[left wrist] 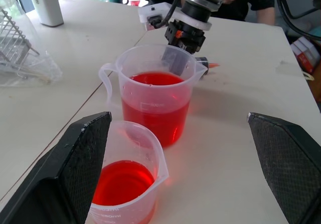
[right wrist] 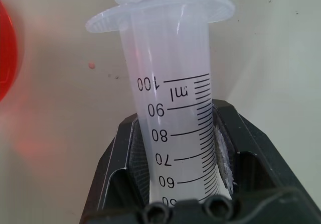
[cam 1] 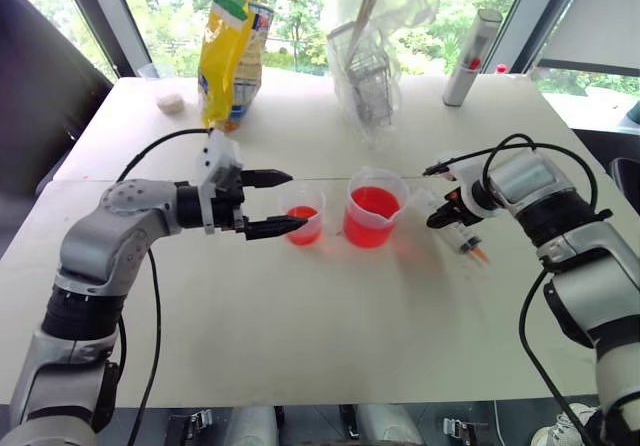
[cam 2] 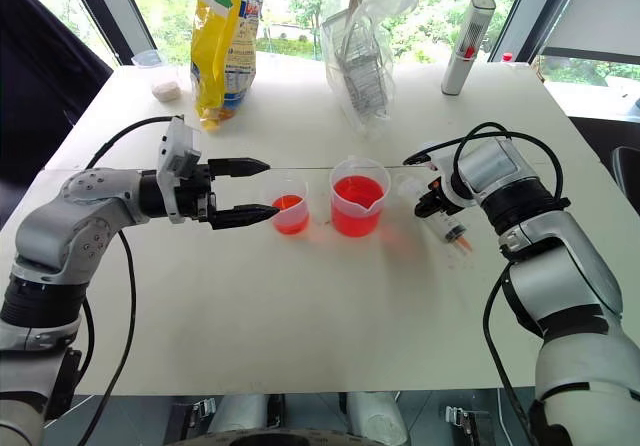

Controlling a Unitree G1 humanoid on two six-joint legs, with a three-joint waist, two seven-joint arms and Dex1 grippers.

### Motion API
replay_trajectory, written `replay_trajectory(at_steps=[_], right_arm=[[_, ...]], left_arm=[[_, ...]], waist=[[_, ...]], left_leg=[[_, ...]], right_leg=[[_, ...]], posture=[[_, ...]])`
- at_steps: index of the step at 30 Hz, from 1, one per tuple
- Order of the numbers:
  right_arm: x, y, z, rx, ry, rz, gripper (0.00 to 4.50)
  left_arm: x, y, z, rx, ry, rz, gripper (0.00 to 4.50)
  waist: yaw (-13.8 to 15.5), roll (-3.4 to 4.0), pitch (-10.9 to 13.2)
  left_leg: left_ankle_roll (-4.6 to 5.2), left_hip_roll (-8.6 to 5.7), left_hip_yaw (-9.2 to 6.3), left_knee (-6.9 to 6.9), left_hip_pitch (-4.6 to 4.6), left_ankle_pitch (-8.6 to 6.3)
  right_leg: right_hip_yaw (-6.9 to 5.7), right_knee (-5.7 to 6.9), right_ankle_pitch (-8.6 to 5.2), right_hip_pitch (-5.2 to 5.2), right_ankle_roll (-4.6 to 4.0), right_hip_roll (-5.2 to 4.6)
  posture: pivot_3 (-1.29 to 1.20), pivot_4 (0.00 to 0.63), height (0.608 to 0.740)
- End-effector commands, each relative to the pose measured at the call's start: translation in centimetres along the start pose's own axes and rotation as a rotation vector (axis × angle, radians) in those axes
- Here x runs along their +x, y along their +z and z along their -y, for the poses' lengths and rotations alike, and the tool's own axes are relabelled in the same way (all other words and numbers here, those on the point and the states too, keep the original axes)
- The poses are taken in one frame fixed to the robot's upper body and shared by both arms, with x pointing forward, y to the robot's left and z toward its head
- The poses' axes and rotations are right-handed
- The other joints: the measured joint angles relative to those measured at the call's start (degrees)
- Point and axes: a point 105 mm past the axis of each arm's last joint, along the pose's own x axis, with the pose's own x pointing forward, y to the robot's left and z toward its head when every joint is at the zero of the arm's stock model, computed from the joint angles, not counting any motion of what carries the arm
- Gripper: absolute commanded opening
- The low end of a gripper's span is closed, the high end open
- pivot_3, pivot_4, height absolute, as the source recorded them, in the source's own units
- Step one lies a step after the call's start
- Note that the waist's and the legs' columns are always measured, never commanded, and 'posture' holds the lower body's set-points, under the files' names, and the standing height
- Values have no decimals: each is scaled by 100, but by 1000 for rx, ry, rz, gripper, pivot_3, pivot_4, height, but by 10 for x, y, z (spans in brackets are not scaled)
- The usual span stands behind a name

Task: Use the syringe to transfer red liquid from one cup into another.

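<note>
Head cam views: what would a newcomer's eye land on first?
Two clear cups of red liquid at mid-table: the larger spouted cup and the smaller cup to its left. The right gripper is shut on the syringe lying beside the spouted cup, and the left gripper is open by the smaller cup.

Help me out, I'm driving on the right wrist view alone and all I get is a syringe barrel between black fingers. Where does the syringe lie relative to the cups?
Observer: The syringe lies on the table to the right of the spouted cup, apart from it.
Operator: Is the other arm in the way?
Observer: No. The left gripper hovers open by the small cup, on the left side of both cups.
Operator: Any liquid in the small one yet?
Observer: Yes, red liquid covers its bottom.
</note>
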Motion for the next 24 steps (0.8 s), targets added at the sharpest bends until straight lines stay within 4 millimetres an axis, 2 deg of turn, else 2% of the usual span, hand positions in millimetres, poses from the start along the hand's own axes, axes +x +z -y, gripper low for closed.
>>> replay_trajectory(at_steps=[1,3,5,7,11,13,15,18,21,24], right_arm=[[-31,13,16,31,-97,135,1367],[-59,28,23,-114,-209,322,1367],[-90,40,20,-154,-282,473,1367],[-122,59,3,-172,-290,687,1367],[-165,81,-21,-186,-318,1008,1367],[-188,92,-43,-138,-235,1222,1367],[-195,95,-61,-81,-132,1350,1367],[-189,93,-81,-28,-36,1462,1367],[-171,91,-96,11,40,1514,1367],[-149,89,-100,51,52,1519,1367]], left_arm=[[-4,19,-8,61,19,40,4500],[-4,23,-12,63,19,52,4500],[-2,28,-17,70,22,65,4500],[1,33,-23,78,23,80,4500],[5,43,-30,95,10,106,4500],[9,53,-35,101,1,134,4500],[12,61,-39,109,-9,154,4500],[16,71,-42,121,-29,172,4500],[19,78,-44,139,-49,174,4500],[22,83,-46,153,-61,177,4500]], waist=[[8,2,1],[44,4,1],[57,6,1],[25,6,1],[-28,5,1],[-24,5,0],[-10,6,1],[5,6,0],[11,3,-2],[6,4,-2]], left_leg=[[0,0,0,0,-2,0],[0,0,-5,-1,-9,0],[0,-3,-4,-6,-11,0],[0,-6,-2,-6,-12,0],[-1,-4,-3,-3,0,0],[-1,2,-10,-5,5,0],[-2,4,-12,-4,5,1],[-3,3,-13,-4,1,1],[-3,-2,-10,-3,-5,2],[-3,-8,-3,-1,-8,2]], right_leg=[[0,0,0,-1,0,-1],[-6,-1,0,-4,0,-2],[-9,-5,-1,-5,2,-11],[-11,-7,-2,-5,4,-11],[-10,-1,1,2,5,9],[-9,4,2,6,3,13],[-10,9,4,5,-1,21],[-11,9,4,4,-2,19],[-11,-1,4,5,-1,11],[-11,0,3,3,0,0]], posture=[[0,150,739],[0,150,739],[0,150,739],[0,150,739],[0,150,739],[0,150,739],[0,150,739],[0,150,739],[0,150,739],[0,150,739]])
